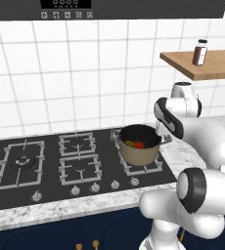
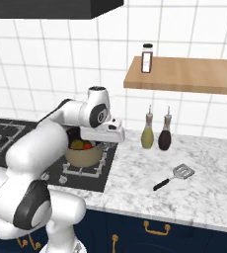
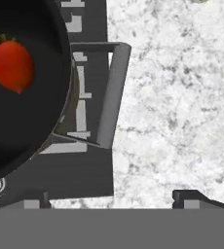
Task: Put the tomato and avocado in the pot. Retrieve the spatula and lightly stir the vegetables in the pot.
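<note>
progress looks about halfway from where i'm sitting. the small round bright red tomato is lying on the black floor of the round beige-tan pot with the dark rim, and from the right base camera a dull yellowish-olive avocado sits right next to it in there. so both vegetables are in, and that part of the job reads as done.

the pot sits on the right-hand burner of the black gas cooktop, close to the edge where the marble counter starts.

the white arm's two-finger gripper hangs just past the pot's right rim, over the grate edge and the marble. its dark tips stand wide apart at the bottom of the hand camera with nothing between them, so it's empty and spread open.

what's left: the dark-handled spatula with the slotted metal blade lies flat on the counter, well apart from the pot, out in front of two small bottles. nobody's touching it. so my guess is the arm has to swing right, grab the handle, carry it back and give the veg a gentle stir.
</note>
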{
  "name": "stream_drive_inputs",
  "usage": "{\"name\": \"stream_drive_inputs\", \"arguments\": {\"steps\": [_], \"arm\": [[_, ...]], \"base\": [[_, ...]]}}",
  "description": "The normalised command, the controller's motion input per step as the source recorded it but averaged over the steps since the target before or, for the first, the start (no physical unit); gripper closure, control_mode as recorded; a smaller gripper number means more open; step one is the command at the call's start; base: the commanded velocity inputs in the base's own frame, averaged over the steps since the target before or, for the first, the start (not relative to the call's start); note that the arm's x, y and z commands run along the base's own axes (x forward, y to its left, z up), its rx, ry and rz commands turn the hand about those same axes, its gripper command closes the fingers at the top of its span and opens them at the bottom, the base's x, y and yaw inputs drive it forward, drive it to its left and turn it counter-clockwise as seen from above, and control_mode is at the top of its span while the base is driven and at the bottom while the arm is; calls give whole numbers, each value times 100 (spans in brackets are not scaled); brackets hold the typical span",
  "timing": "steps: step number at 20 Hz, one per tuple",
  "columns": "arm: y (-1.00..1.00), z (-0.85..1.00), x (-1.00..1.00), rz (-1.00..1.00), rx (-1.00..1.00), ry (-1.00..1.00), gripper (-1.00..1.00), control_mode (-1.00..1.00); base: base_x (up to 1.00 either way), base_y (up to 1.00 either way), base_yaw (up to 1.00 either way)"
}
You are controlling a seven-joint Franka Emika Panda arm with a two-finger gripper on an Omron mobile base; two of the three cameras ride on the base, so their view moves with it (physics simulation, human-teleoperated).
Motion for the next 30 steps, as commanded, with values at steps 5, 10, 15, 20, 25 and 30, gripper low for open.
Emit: {"name": "stream_drive_inputs", "arguments": {"steps": [5, 10, 15, 20, 25, 30], "arm": [[-87, -28, -2, -27, 0, 5, -100, -100], [-100, -40, -4, -29, 0, 0, -100, -100], [-92, -43, -5, -29, -3, 0, -100, -100], [-37, -11, -17, -13, -1, 0, -100, -100], [-10, -11, 1, -1, -2, 4, -100, -100], [-41, -34, 2, -4, -7, 7, -100, -100]], "base": [[0, 0, 0], [0, 0, 0], [0, 0, 0], [0, 0, 0], [0, 0, 0], [0, 0, 0]]}}
